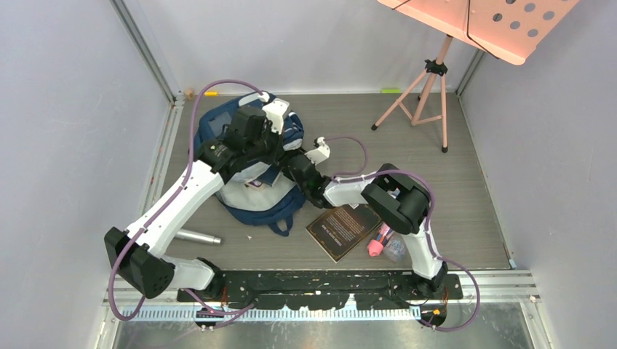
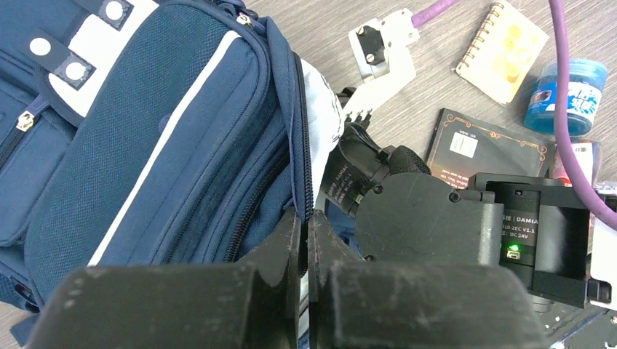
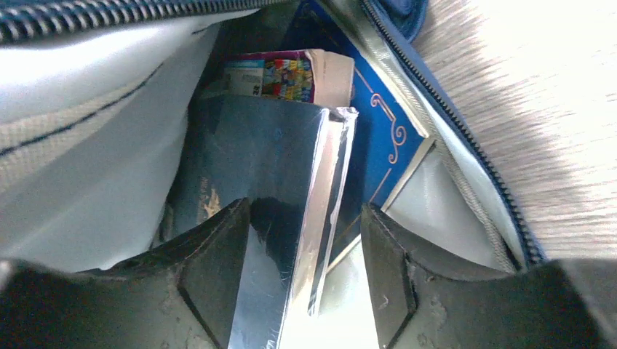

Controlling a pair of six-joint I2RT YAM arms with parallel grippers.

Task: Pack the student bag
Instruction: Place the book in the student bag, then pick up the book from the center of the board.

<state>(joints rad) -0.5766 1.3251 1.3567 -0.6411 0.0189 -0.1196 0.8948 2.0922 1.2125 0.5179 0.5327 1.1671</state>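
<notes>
Top view: the student bag (image 1: 255, 195) sits on the tabletop (image 1: 466, 182) toward the back left, with the left arm (image 1: 178, 200) and right arm (image 1: 396, 200) both bent over it.

Left wrist view: the left jaws are pinched shut on the bag's zippered opening edge, and the navy body spreads out to their left.

Right wrist view: the right jaws are down inside the bag, pale lining all round. They're parted, with a silver-edged dark book (image 3: 291, 182) standing between them and a gap showing on the right-hand side. A blue book (image 3: 378, 138) is just behind it.
</notes>
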